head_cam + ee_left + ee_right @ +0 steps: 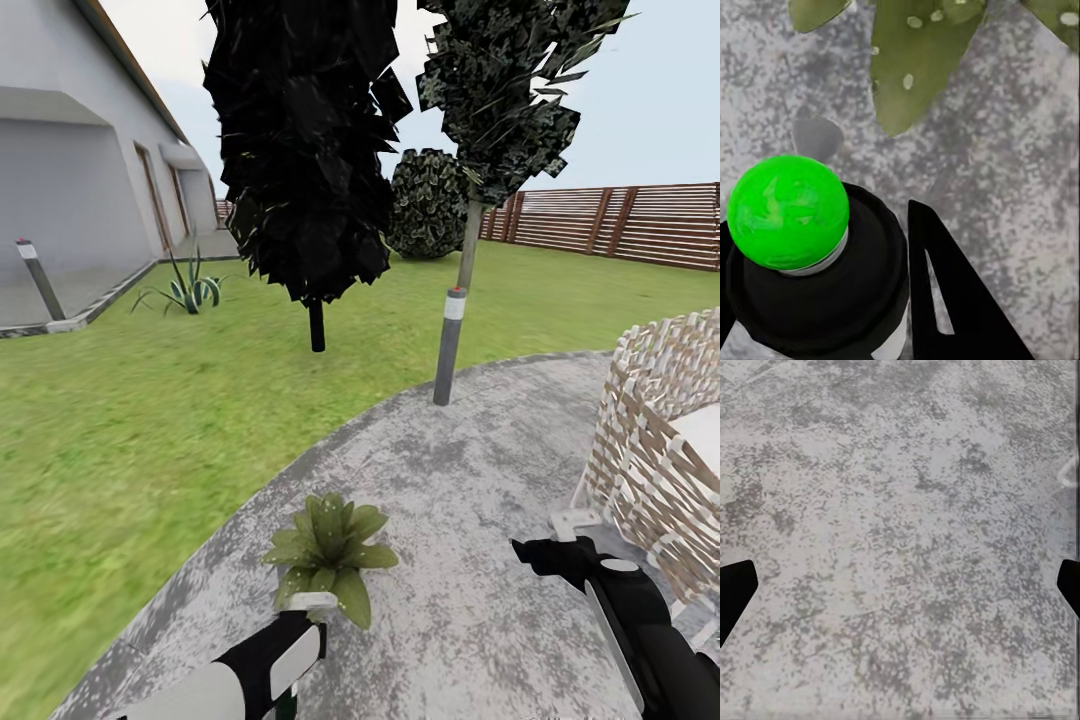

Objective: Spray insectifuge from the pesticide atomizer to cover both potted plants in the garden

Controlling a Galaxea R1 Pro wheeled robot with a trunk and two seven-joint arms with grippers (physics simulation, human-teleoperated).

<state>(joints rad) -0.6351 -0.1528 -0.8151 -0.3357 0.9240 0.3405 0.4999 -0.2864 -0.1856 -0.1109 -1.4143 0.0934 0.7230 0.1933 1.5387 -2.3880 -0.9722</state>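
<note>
Atomizer in my left end effector, potted plant straight ahead

My left end effector [290, 650] is clenched on the pesticide atomizer [810, 262], its long axis upright and its green head [312, 602] just short of the potted plant [330, 555] near the patio's [480, 470] lawn-side edge, so this arm is the nearer; my right end effector [540, 553] hangs released over bare paving toward the wicker seat [660, 450].

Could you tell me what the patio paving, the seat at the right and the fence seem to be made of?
The patio paving looks like matte stone or concrete: mottled grey and white speckle, no gloss. The seat looks like woven wicker: pale and brown strips interlaced in an open lattice. The fence looks like stained wood: brown horizontal slats between darker posts. All three are simulator renders, so these are impressions only.
</note>
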